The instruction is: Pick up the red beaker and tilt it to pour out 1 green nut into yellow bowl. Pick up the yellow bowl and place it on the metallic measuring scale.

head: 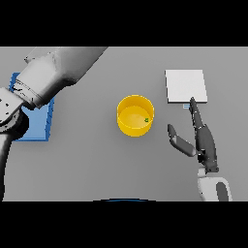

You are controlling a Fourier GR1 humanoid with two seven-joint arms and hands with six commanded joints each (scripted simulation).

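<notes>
Head view: the yellow bowl (135, 115) stands upright near the middle of the grey table (97, 160), its open mouth facing straight up, so its axis runs vertical and its round rim favours no direction. One small green nut (147, 120) lies inside on the bowl's floor, toward the right-hand wall. The metallic measuring scale (186, 86), a pale square plate, lies flat toward the table's far right, well apart from the bowl.

The right hand (203, 140) rests low on the right side between bowl and scale, fingers straight and close together, holding nothing; its fingertips point toward the far edge and reach the scale's near edge, while the thumb juts toward the bowl.

The left arm (53, 72) crosses the far left corner above a blue mat (38, 123); the left hand is out of sight.
</notes>
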